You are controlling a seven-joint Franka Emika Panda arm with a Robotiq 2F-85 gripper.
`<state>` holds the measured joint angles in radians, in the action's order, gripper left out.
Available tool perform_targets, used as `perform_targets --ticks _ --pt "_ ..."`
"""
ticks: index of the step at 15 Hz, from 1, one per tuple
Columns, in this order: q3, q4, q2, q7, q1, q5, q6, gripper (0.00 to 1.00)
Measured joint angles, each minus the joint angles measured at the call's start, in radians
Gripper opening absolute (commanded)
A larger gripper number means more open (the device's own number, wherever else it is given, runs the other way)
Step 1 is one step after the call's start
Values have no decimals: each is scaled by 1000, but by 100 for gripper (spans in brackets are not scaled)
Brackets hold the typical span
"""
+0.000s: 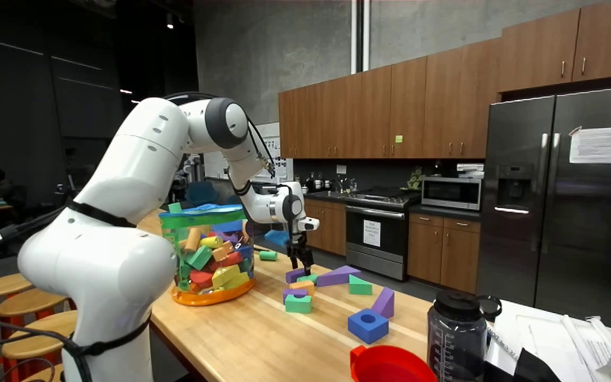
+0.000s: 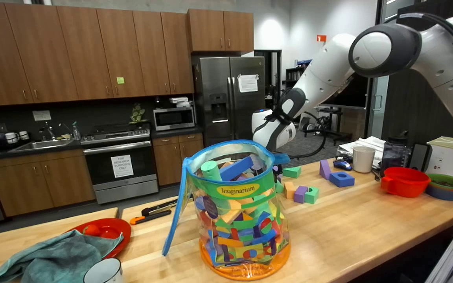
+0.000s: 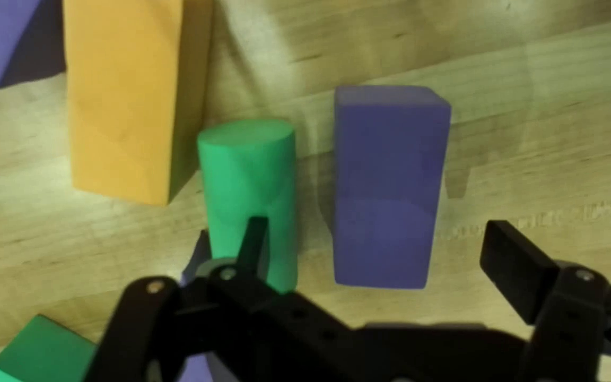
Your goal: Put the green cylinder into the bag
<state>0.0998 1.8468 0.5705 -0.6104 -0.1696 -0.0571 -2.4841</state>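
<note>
Hovering with empty, parted fingers (image 3: 520,270), the black gripper (image 3: 377,233) apparently has everything ahead: grasping the green cylinder (image 3: 250,185) left of a purple rectangular block (image 3: 387,191) in the wrist view, lifting it off the wooden table (image 2: 348,220), and dropping it into the clear, blue-rimmed plastic bag (image 2: 238,191).

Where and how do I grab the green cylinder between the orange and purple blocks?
I'd come from above and grip the green cylinder mid-length across its round sides. It lies on its side with a gap to the purple block; the orange block is close to its other side. In the wrist view the open gripper spans the purple block, so shift over first.
</note>
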Motion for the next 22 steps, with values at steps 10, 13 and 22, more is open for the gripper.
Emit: perform_targets --ticks 10,13,22 --pt "23 2 39 133 90 8 -73 100" --pt "17 -6 67 196 127 46 -107 100" --pt "-3 23 25 212 83 104 -101 35"
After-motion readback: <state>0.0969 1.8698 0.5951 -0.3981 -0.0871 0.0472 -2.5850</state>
